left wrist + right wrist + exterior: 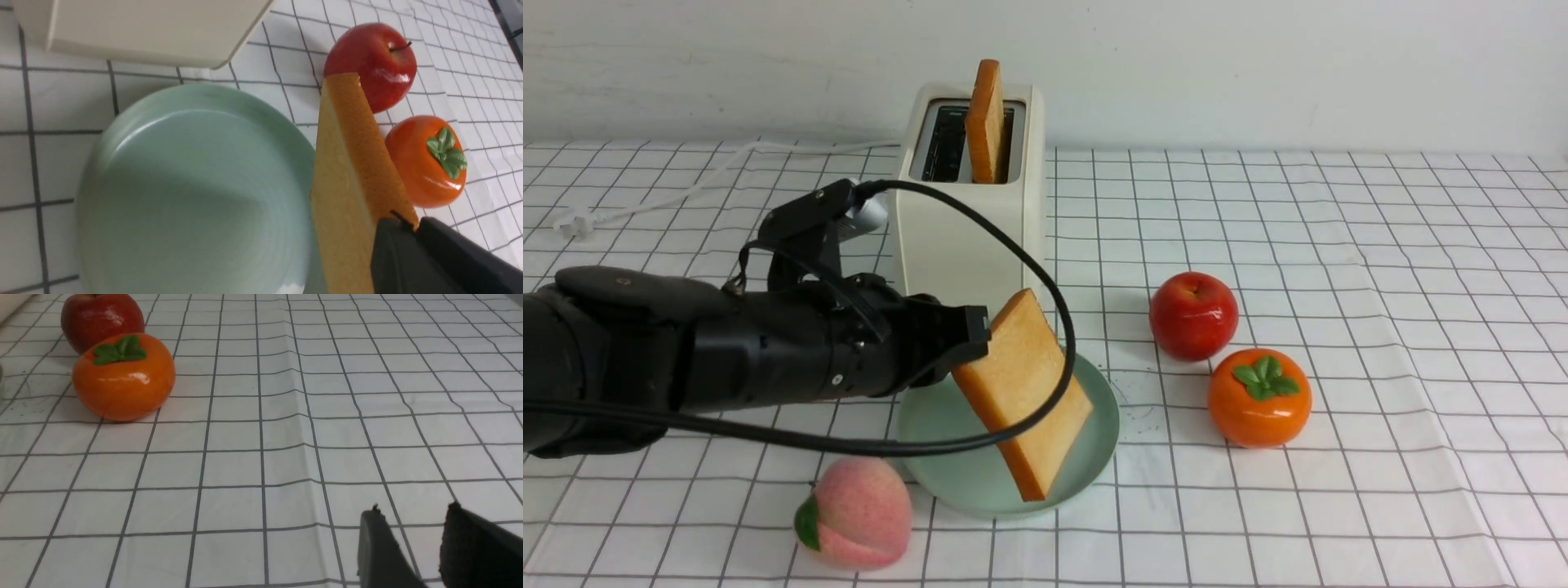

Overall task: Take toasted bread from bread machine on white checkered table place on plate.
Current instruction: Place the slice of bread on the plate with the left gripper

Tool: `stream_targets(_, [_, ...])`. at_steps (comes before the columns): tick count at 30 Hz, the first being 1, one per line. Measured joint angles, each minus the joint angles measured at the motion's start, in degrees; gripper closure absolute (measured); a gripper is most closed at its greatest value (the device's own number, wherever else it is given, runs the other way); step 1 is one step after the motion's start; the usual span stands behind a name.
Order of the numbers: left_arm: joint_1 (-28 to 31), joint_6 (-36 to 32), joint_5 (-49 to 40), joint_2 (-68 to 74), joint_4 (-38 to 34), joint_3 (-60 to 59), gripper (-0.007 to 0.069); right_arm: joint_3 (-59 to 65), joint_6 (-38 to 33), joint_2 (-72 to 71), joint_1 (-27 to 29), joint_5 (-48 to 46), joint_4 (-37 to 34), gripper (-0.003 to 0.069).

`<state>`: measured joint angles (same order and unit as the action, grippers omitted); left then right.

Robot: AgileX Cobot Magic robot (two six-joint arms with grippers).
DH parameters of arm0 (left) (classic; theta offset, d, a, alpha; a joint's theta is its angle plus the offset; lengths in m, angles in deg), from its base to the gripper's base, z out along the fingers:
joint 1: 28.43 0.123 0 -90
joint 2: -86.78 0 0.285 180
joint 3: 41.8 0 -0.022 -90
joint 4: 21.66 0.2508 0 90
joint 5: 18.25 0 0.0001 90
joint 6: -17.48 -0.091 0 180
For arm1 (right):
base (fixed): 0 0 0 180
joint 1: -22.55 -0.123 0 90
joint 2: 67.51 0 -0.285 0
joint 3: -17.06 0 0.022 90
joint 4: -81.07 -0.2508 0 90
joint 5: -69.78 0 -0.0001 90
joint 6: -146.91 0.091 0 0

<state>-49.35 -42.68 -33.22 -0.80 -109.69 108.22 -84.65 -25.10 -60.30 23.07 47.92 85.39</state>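
My left gripper (980, 331) is shut on one corner of a slice of toasted bread (1021, 392) and holds it tilted over the pale green plate (947, 465), lower corner down near the plate's front rim. In the left wrist view the black fingers (392, 253) clamp the toast (347, 171) beside the plate (192, 192). A second slice (986, 121) stands upright in the right slot of the cream bread machine (968, 237), just behind the plate on the white checkered table (1380, 286). My right gripper (412, 512) hangs open over bare cloth, holding nothing.
A red apple (1193, 315) and an orange persimmon (1258, 398) sit right of the plate. A pink peach (856, 512) lies by the plate's front left. The toaster's white cord and plug (572, 222) trail at the back left.
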Motion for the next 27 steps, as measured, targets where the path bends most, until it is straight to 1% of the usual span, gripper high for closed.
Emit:
stream_targets(1, [0.0,-4.0,0.2,0.1,-3.5,0.0,0.0608,0.0,0.0,0.0,0.0,0.0,0.2,0.042])
stream_targets(3, [0.0,-8.2,0.3,1.0,-7.4,0.1,0.0608,0.0,0.0,0.0,0.0,0.2,0.4,0.042])
stream_targets(4, [0.0,-8.6,0.3,1.2,-7.7,0.1,0.0608,0.0,0.0,0.0,0.0,0.3,0.4,0.042])
stream_targets(6, [0.0,-11.5,0.1,3.6,-9.4,0.2,0.0608,0.2,0.5,0.0,0.0,2.0,-0.8,0.042])
stream_targets(8, [0.0,-11.9,-0.3,4.5,-9.7,0.2,0.0608,0.4,1.6,0.0,0.0,3.6,-2.7,0.042])
stream_targets(11, [0.0,-12.4,-0.9,7.5,-10.1,0.2,0.0608,0.4,6.3,0.0,0.0,10.3,-11.3,0.042])
stream_targets(12, [0.0,-12.4,-0.9,7.5,-10.2,0.2,0.0608,0.4,6.9,0.0,0.0,11.2,-11.8,0.042])
stream_targets(13, [0.1,-12.4,-0.7,8.2,-10.3,0.3,0.0608,0.4,9.2,0.0,0.0,14.0,-15.2,0.0419])
stream_targets(14, [0.1,-12.4,-0.6,8.3,-10.4,0.3,0.0608,0.4,9.5,0.0,0.0,14.3,-16.1,0.0419])
stream_targets(15, [0.1,-12.4,-0.2,8.7,-10.4,0.4,0.0608,0.4,11.8,0.0,0.0,17.0,-19.6,0.0419])
stream_targets(18, [0.2,-12.5,0.1,9.0,-10.5,0.3,0.0608,0.3,14.1,0.0,-0.1,19.0,-24.1,0.0419])
stream_targets(21, [0.2,-13.2,0.4,9.0,-10.5,0.3,0.0608,-1.5,15.1,0.0,-0.6,16.0,-26.1,0.0428])
stream_targets(24, [0.2,-14.7,1.2,9.0,-10.5,0.3,0.0594,-9.4,13.8,0.9,-3.3,4.9,-26.7,0.0458])
stream_targets(25, [0.2,-14.8,1.3,9.0,-10.5,0.3,0.0591,-9.9,13.5,1.1,-3.7,4.1,-26.7,0.046])
stream_targets(26, [0.2,-15.6,1.7,9.0,-10.5,0.3,0.0542,-14.8,10.3,3.6,-5.5,-3.0,-26.7,0.0475])
stream_targets(27, [0.2,-15.8,1.9,9.0,-10.5,0.3,0.052,-17.5,8.7,4.9,-6.3,-5.7,-26.8,0.0481])
